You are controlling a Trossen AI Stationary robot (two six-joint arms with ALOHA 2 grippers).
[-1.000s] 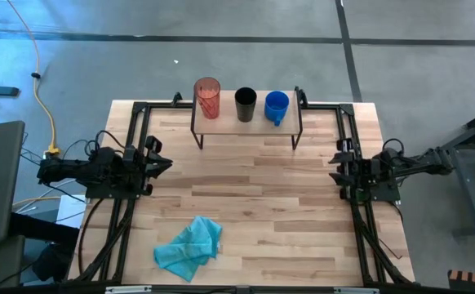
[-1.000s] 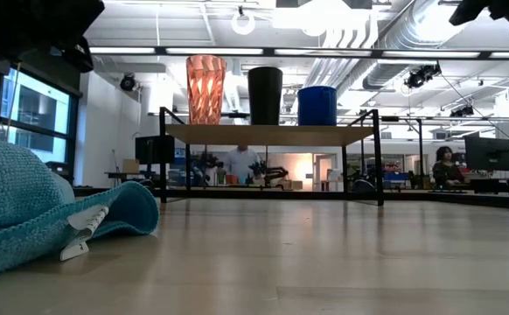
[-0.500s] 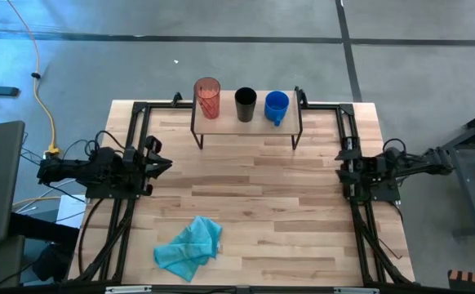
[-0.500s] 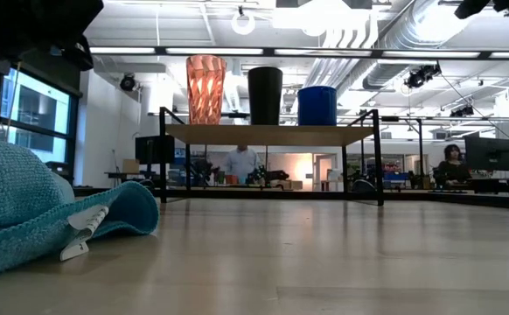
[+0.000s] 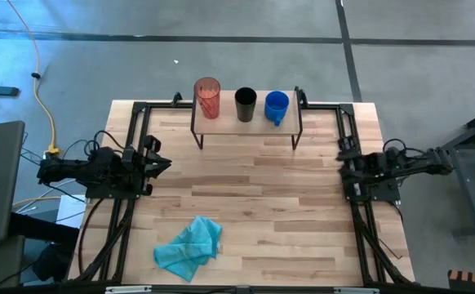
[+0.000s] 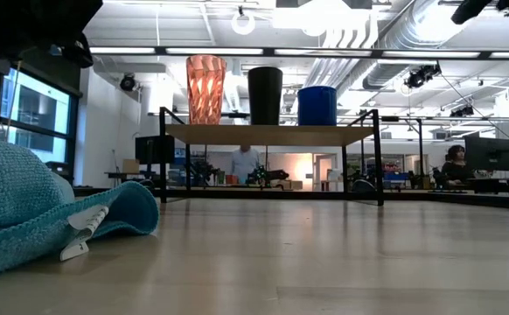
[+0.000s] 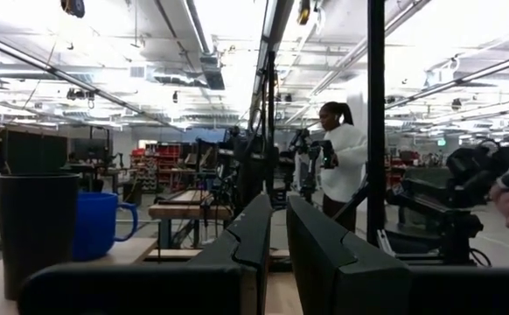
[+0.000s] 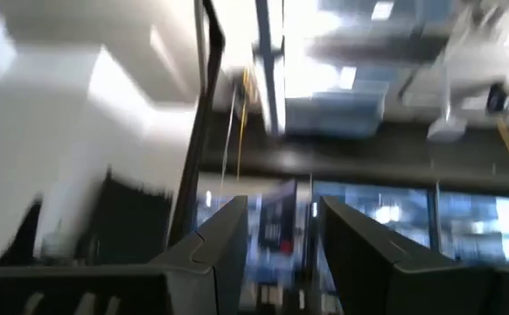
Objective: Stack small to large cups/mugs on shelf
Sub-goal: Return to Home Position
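On the shelf [image 5: 246,121] at the table's far edge, three vessels stand on their bases in a row. They are a red ribbed tumbler [image 5: 207,96] on the left, a black cup [image 5: 245,104] in the middle and a blue mug [image 5: 276,106] on the right. The low view shows them upright: tumbler [image 6: 205,88], cup [image 6: 265,94], mug [image 6: 317,105]. My left gripper [image 5: 161,162] waits at the table's left edge, its fingers [image 7: 256,234] nearly together with nothing between them. My right gripper [image 5: 343,162] waits at the right edge, open and empty, pointing upward.
A crumpled teal cloth [image 5: 190,247] lies near the table's front edge, left of centre, and fills the low view's left side [image 6: 36,210]. Black frame rails [image 5: 131,122] run along both sides. People stand in the room behind the table [image 7: 342,166].
My right gripper has tipped upward and rolled a little, staying at the table's right edge. The cups, the shelf and the cloth have kept still.
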